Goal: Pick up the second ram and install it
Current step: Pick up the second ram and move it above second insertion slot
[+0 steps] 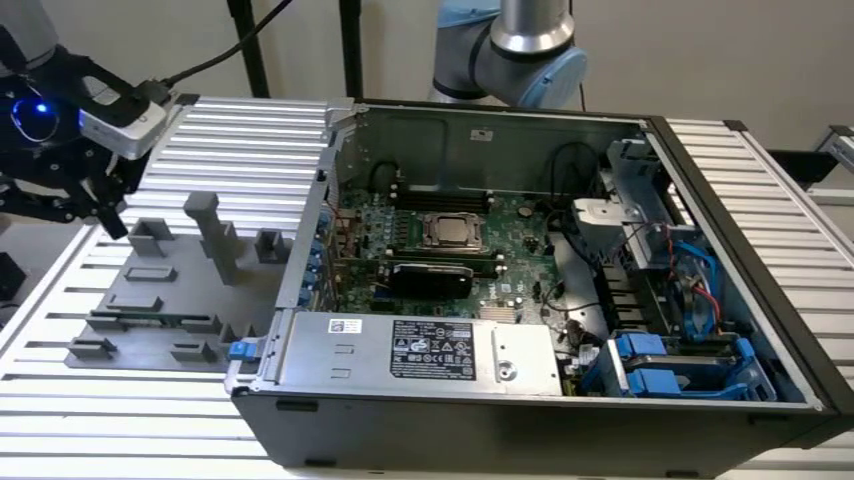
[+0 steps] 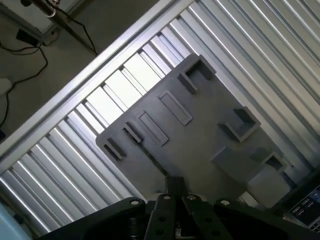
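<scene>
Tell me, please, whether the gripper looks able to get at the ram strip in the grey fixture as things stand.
Probably yes: the gripper hangs close by the grey fixture, and the ram strip sits uncovered in it. The upright post stands apart from the strip.

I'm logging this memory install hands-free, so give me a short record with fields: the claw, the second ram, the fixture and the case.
claw: raised over the slatted table, above the far end of the fixture plate
second ram: likely the thin greenish strip standing on edge in the fixture plate, apart from the claw
fixture plate: grey, at the exterior view's left of the case
computer case: open, motherboard exposed
progress: strip not yet lifted
</scene>
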